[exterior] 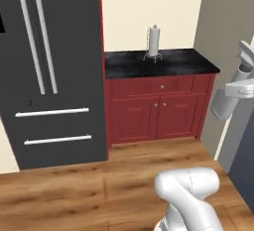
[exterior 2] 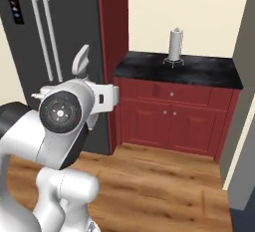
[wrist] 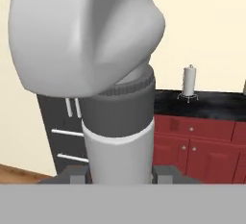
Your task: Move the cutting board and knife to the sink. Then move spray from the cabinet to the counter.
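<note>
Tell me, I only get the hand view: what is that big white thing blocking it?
Observer: A spray bottle. From the right base view its trigger nozzle sticks up above the arm.
Operator: What's the dark thing at the left?
Observer: A tall fridge. It has a small panel of lights high on its door.
Operator: And at the right of the counter?
Observer: The counter ends against a grey wall.
</note>
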